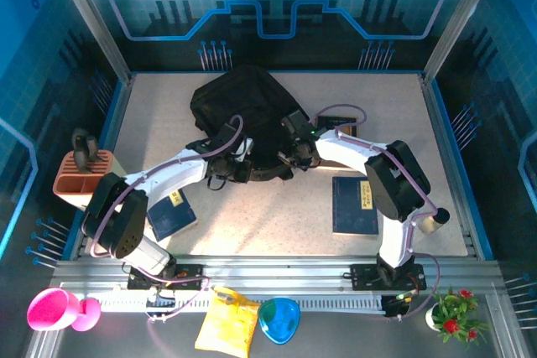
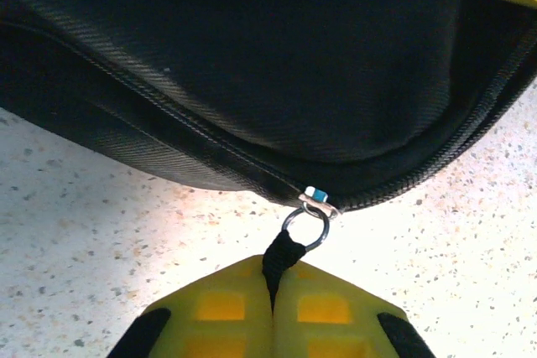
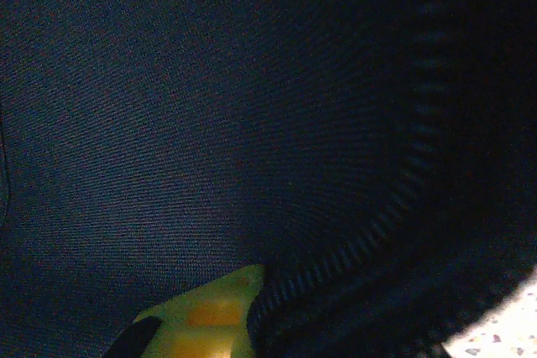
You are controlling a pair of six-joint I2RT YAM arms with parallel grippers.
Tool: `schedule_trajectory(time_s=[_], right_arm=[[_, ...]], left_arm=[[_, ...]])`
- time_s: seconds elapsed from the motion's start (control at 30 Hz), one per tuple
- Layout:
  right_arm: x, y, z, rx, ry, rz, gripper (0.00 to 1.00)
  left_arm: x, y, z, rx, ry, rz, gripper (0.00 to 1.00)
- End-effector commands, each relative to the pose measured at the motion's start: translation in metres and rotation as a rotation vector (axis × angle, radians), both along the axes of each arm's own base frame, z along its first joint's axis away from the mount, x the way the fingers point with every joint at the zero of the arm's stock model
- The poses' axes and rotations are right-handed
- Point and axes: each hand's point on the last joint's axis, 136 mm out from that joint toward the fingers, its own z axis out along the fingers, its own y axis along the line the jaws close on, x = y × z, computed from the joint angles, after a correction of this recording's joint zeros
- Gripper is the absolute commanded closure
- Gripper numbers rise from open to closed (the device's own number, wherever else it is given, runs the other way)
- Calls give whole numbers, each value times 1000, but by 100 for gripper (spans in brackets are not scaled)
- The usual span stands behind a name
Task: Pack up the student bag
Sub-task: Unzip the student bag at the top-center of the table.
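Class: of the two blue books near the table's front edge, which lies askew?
The left blue book, by the left arm: it is turned, whereas the right blue book sits square.

**White arms, black joints, yellow fingers**

The left arm [image 1: 168, 175] and right arm [image 1: 344, 147] share one build: glossy white links between bulky black motor housings. A mauve cable [image 1: 231, 130] loops along each. The bases [image 1: 164, 274] are black. The fingers [image 2: 218, 308] are yellow, with orange square recesses and black corner trim.
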Motion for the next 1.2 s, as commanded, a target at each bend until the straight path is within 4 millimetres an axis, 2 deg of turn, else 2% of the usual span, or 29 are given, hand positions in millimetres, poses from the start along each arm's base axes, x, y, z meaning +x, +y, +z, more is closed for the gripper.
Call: schedule_trajectory(time_s=[0.0, 0.17, 0.47, 0.87, 1.0, 1.17], right_arm=[[17, -42, 5, -157, -61, -76, 92], [21, -47, 10, -164, -75, -77, 93], [27, -53, 27, -163, -121, -73, 93], [29, -53, 45, -143, -154, -44, 93], [29, -53, 48, -143, -158, -29, 93], [35, -44, 50, -113, -172, 10, 93]], left_arm=[[-12, 42, -12, 153, 103, 100, 100], [3, 56, -9, 190, 89, 145, 100], [34, 93, -21, 223, 113, 250, 100], [71, 117, -29, 242, 99, 254, 100], [80, 133, -23, 343, 52, 236, 100], [95, 175, -14, 595, -28, 294, 100]])
